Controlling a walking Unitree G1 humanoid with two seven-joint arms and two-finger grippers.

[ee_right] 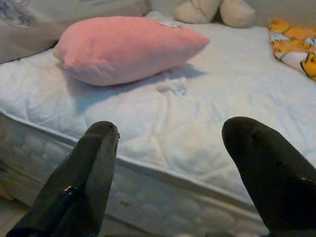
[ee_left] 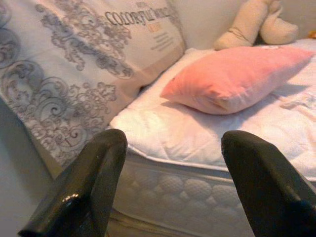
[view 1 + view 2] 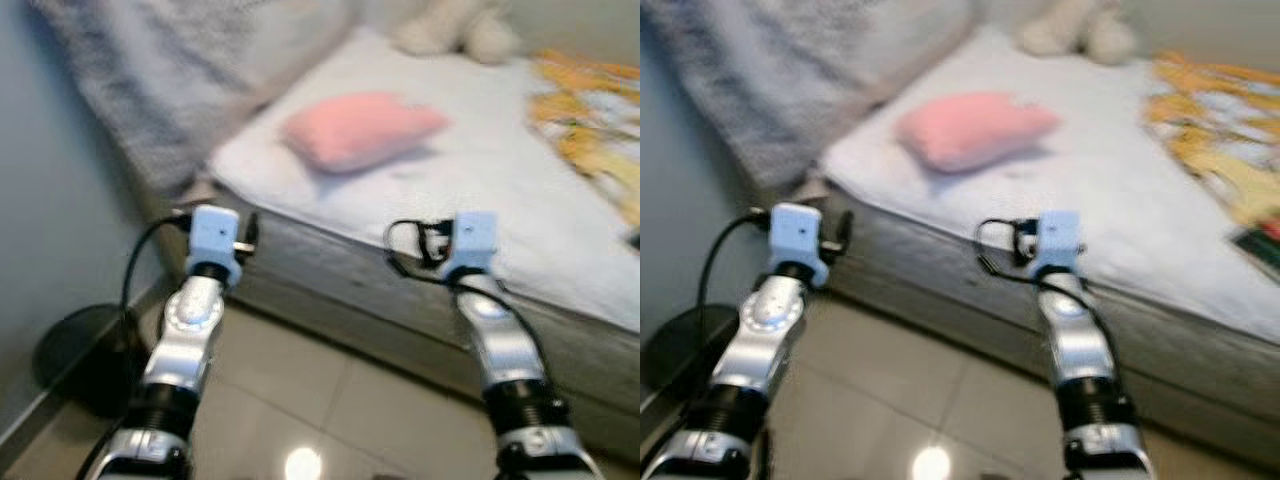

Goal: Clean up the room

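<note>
Before the bed [image 3: 480, 190], pink pillow [image 2: 232, 79], both grippers' jaws apart, left wrist view catches printed bedding [image 2: 74, 64].

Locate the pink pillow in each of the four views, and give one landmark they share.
Left eye view: pink pillow lies upper middle, on the white mattress.
Right eye view: upper middle, slightly further left.
Left wrist view: upper right, above the open black fingers.
Right wrist view: upper left, above the open fingers.
Shared landmark: the beige plush toy at the head of the bed, beyond the pillow.
</note>
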